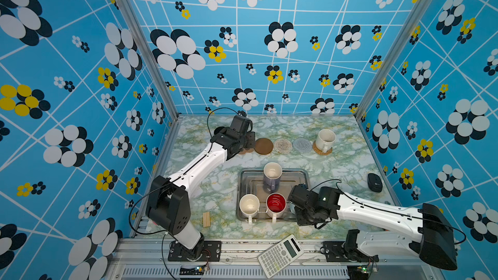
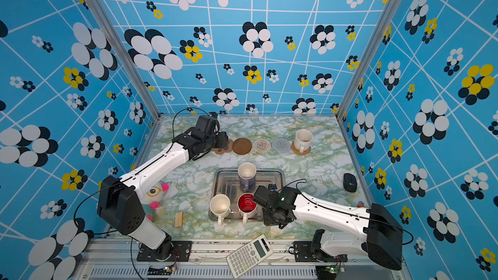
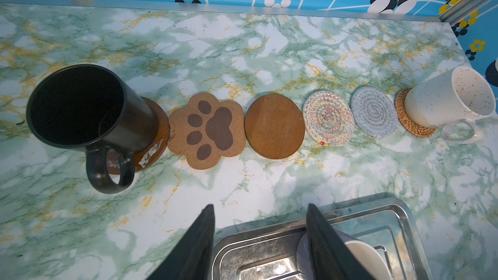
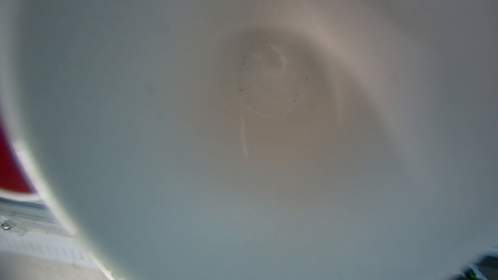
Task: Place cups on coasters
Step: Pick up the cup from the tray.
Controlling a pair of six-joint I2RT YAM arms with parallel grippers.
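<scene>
Right pincer (image 1: 293, 203): sits over the pale mug (image 4: 242, 144) in the tray (image 1: 295, 176), likely to lift it; grip impossible to tell. Left pincer (image 3: 260, 207): hangs spread, empty, near the black mug (image 3: 80, 109) on its brown mat (image 3: 163, 136).

In both top views a bare strip of table (image 1: 310, 161) lies open mid-frame between the coaster row (image 1: 263, 146) and the tray (image 1: 303, 171), four coasters (image 3: 274, 126) lie uncovered between the black mug (image 3: 89, 109) and speckled mug (image 1: 325, 139) at the row's ends, the left arm (image 1: 204, 162) overhangs its left end, and three mugs (image 1: 272, 173) plus the right arm (image 1: 377, 211) crowd the tray.
</scene>
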